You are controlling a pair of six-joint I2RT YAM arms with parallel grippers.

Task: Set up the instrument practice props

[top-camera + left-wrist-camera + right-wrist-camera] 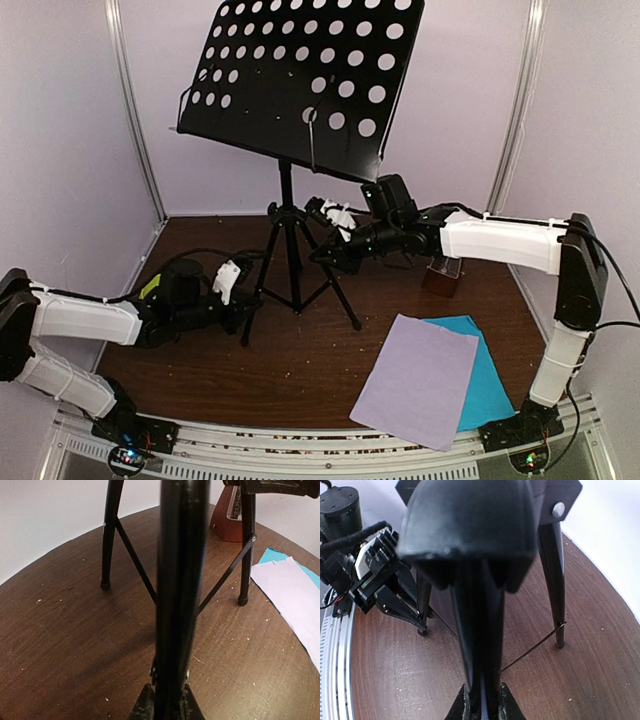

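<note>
- Upright at the back middle of the table (250, 385): black music stand (287, 190), with its perforated desk (300, 80) tilted on top and its tripod legs splayed below.
- Clamped low on the stand's near-left leg: left gripper (250, 303), jaws almost together and pinching the thin tube. In the left wrist view, that leg fills the middle of the frame and runs down between the fingertips (144, 707).
- Clamped higher on the leg toward the right, a little below the tripod hub (470, 525): right gripper (320, 258), jaws likewise pressed onto the tube. In the right wrist view, the leg is squeezed between the fingertips (507, 707), with the hub looming above.
- In the left wrist view, the feet of the other two legs planted on the wood, thin braces running in to the centre.
- Just right of the tripod, partly behind the right forearm: small reddish-brown metronome (443, 277), standing on the table, apart from the stand's feet.
- At the near right of the table, well apart from the stand: lilac sheet (415, 385) lying flat over the cyan sheet (490, 390), only the cyan's right side and far edge showing.
- Reaching in from both sides, low over the dark wood: the two white-and-black arms, grippers facing each other across the tripod.
</note>
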